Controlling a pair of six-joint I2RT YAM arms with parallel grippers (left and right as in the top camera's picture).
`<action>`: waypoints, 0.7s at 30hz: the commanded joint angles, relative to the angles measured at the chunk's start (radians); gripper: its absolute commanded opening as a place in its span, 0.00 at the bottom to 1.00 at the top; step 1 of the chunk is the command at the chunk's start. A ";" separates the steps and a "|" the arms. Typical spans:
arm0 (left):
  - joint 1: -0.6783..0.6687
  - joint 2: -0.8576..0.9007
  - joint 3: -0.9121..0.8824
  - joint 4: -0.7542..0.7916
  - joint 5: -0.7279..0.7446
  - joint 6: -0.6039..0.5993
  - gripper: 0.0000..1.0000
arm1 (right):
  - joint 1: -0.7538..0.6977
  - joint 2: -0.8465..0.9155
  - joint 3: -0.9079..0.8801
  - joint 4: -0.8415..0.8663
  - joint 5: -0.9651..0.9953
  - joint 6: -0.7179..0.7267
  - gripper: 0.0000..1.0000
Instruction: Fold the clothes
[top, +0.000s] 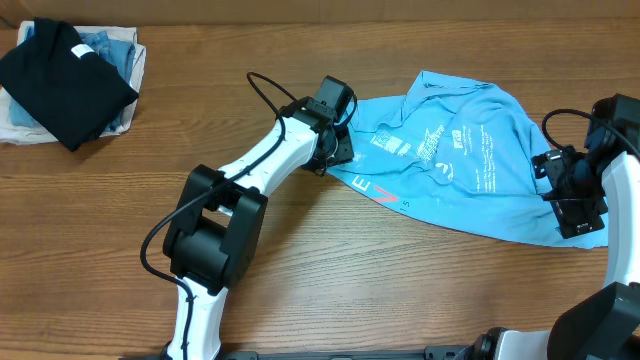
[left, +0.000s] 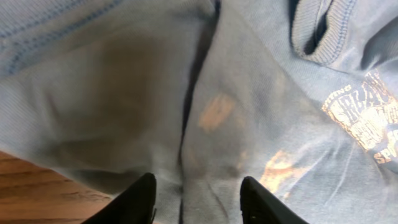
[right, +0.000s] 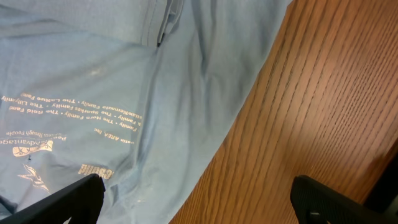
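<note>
1. Find the t-shirt (top: 470, 165) rumpled, print side up, on the surface (top: 350, 290), well apart from the pile of folded clothes (top: 120, 55).
2. Note the left jaws: parted, tips low over the shirt's edge nearest the pile, cloth showing between them, nothing pinched.
3. Note the right jaws: spread wide at the edge farthest from the pile, one tip over cloth, the other over bare wood, holding nothing.
4. Judge the step in hand as flattening and squaring the shirt ahead of the first fold.
5. Pinch a single layer at the hem or sleeve on the pile side, not the bunched crease running under the left jaws.
6. Close the right jaws on the matching far edge, then draw both ends apart gently, low over the wood, to smooth the wrinkles.
7. Keep the collar (left: 323, 37) and the lettering (top: 450, 150) centred so later folds land evenly.
8. Count: one t-shirt to fold; one pile, with one black shirt (top: 60, 75) on top and blue and white pieces beneath, number unclear; two arms, the left arm (top: 262, 160) and the right arm (top: 627, 225).
</note>
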 joint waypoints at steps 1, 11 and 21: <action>0.007 0.016 0.026 0.000 -0.001 0.001 0.50 | 0.003 0.002 -0.005 0.003 0.002 -0.003 1.00; 0.005 0.023 0.024 -0.001 0.003 0.001 0.43 | 0.003 0.002 -0.005 0.004 0.002 -0.003 1.00; 0.003 0.024 0.024 -0.006 0.015 0.000 0.39 | 0.003 0.002 -0.005 0.003 0.002 -0.003 1.00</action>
